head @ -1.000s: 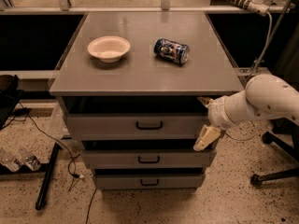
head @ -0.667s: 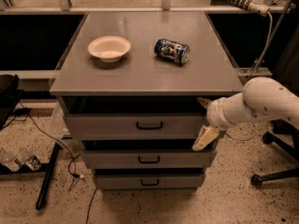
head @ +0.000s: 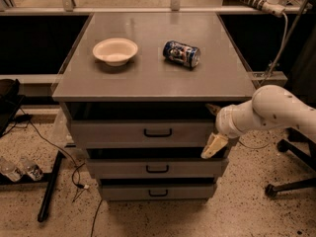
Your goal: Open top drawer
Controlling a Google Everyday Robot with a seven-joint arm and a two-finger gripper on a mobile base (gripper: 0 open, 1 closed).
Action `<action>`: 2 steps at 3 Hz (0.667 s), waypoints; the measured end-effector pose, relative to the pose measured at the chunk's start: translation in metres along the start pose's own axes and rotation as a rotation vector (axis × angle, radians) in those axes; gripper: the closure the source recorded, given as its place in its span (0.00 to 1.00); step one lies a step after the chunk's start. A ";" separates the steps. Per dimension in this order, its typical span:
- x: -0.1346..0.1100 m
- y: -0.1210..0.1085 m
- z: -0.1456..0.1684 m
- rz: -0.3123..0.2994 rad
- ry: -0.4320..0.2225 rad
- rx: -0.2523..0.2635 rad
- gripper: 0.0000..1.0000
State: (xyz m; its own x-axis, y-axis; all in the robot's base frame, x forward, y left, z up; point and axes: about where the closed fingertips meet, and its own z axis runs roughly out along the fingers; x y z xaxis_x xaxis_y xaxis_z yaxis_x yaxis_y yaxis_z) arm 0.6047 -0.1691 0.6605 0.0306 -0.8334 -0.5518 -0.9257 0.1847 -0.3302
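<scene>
3 drawers: grey fronts stacked in 1 cabinet, the bottom drawer (head: 123, 191) nearest, the middle drawer (head: 113, 168) above it.
Top drawer (head: 108, 132): the widest front, directly under the cabinet top (head: 148, 80). A dark gap shows above it, and it looks barely out, if at all.
Handle (head: 158, 132): a small black loop at the middle of that front, with nothing on it.
Gripper (head: 215, 132): at the right end of the top drawer's front, well apart from the handle. It is open.
Step in hand: probably seeking purchase on the drawer's right edge, with the real pull not yet made.
Next move: a firm hold first, then a straight, level pull toward the camera so the drawer does not skew or jam.
Farthest back: 1 bowl (head: 115, 51) and 1 can (head: 181, 54) lying on its side, apart on the cabinet top.
</scene>
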 end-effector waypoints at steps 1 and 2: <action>0.000 0.000 0.000 0.000 0.000 0.000 0.19; 0.000 0.000 0.000 0.000 0.000 0.000 0.43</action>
State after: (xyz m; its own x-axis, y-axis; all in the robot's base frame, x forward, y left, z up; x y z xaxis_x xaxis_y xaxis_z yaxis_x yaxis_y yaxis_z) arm 0.6047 -0.1690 0.6606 0.0309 -0.8332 -0.5520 -0.9257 0.1844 -0.3302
